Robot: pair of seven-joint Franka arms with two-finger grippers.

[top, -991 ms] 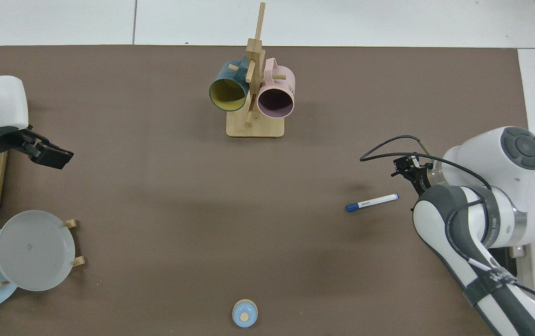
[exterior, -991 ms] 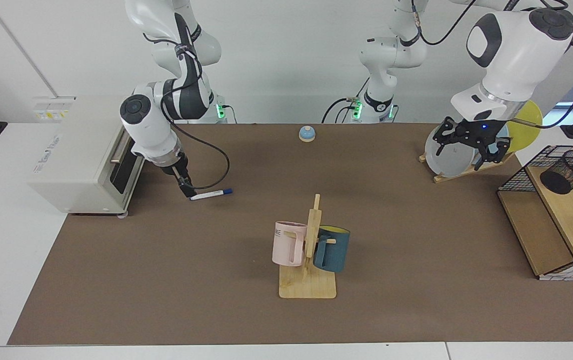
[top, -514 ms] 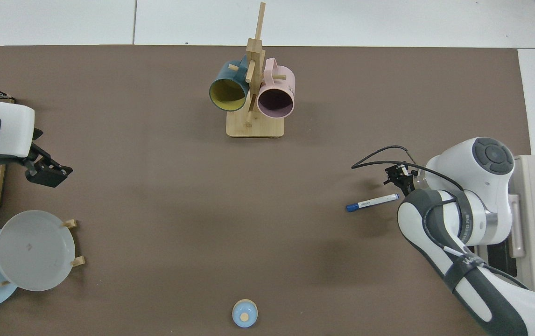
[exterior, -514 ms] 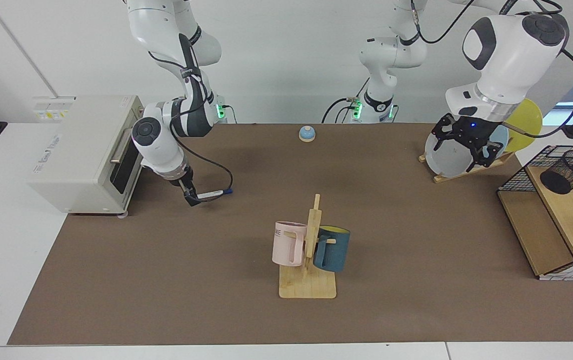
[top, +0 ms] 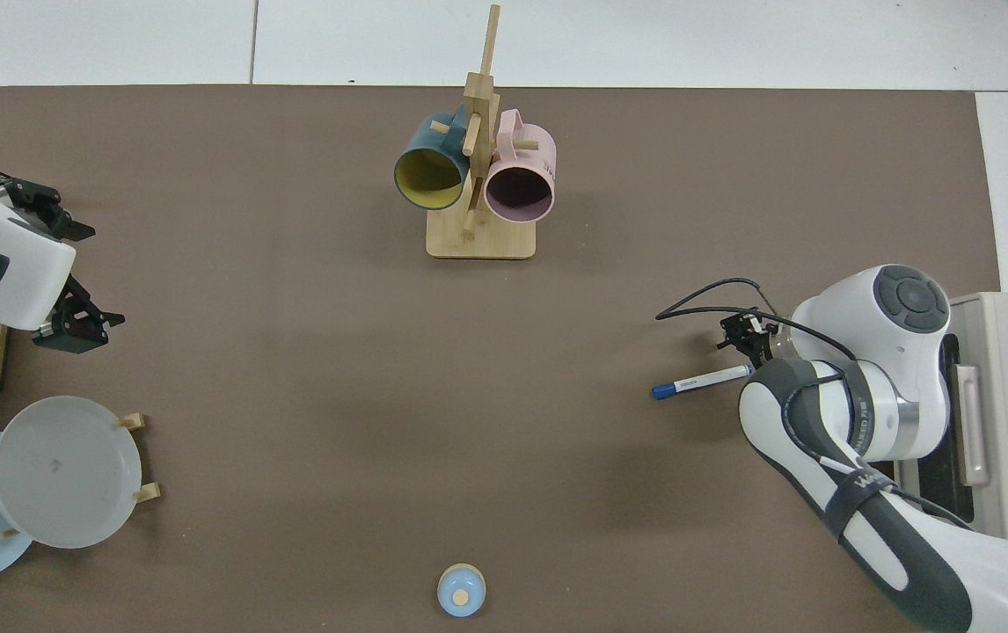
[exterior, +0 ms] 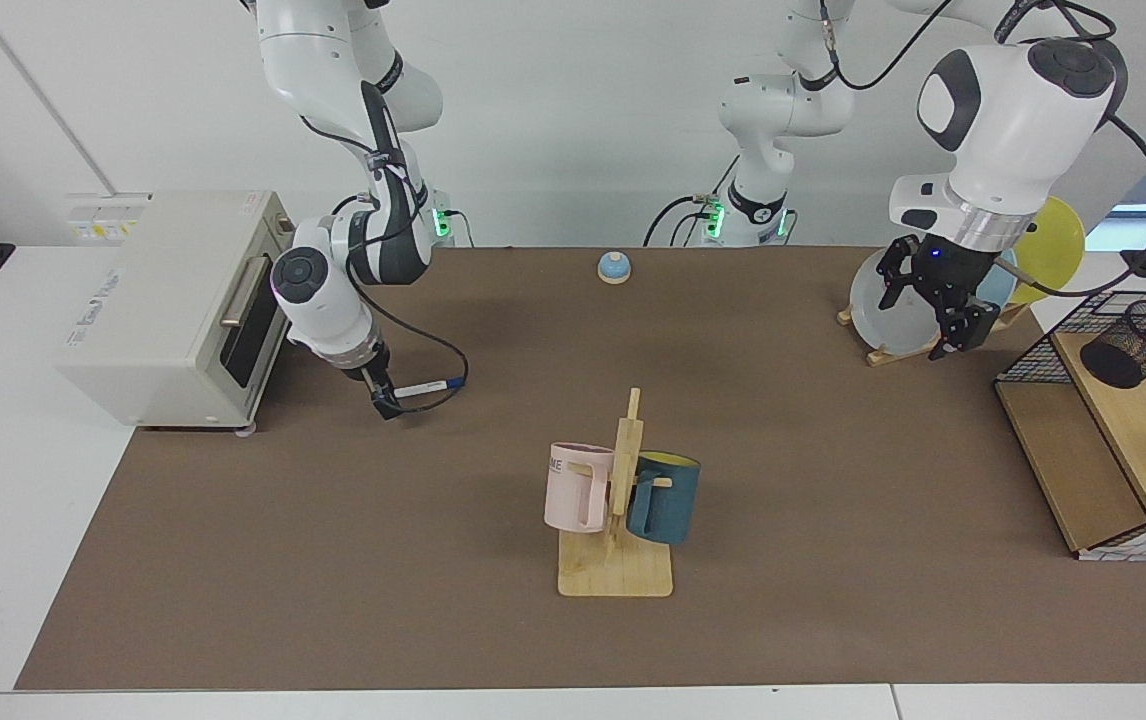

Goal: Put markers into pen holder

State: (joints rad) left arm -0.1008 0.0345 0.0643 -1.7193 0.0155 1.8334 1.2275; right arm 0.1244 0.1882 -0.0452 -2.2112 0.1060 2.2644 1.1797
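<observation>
As before, marker (exterior: 428, 387) unmoved.

I see a brown mat-covered table (exterior: 333, 560) filling most of the frame. Centre: wooden mug rack (exterior: 617, 560) w/ pink mug (exterior: 576, 487) & teal mug (exterior: 666, 497). Left-centre: white marker w/ blue cap (exterior: 429, 387) flat on the mat. Top centre: small blue bell (exterior: 614, 267). Upper right: plate rack w/ grey plate (exterior: 883, 312). Far right: black wire basket w/ wooden shelves (exterior: 1093, 450). Left edge: white toaster oven (exterior: 158, 305).
</observation>
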